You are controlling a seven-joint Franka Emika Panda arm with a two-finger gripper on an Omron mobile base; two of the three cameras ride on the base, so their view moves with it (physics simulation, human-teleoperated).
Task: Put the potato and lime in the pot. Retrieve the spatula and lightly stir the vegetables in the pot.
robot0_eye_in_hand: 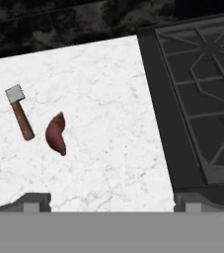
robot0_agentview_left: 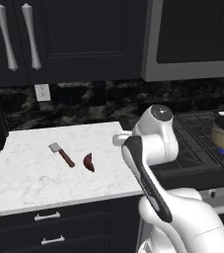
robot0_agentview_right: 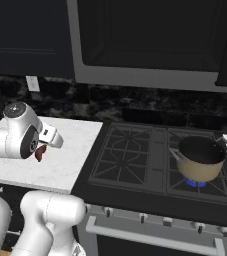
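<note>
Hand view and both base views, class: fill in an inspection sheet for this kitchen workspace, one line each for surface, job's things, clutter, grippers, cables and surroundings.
Surface: white marble counter beside a black gas stove.
Job's things: potato and spatula lie close together on the counter, apart; pot sits on the stove's front right burner over a blue flame. Lime: nothing seen.
Clutter: nothing seen.
Grippers: gripper open and empty, above the counter, fingertips wide apart.
Cables: nothing seen.
Surroundings: dark cabinets above, drawers below, wall outlet on the dark backsplash.
</note>
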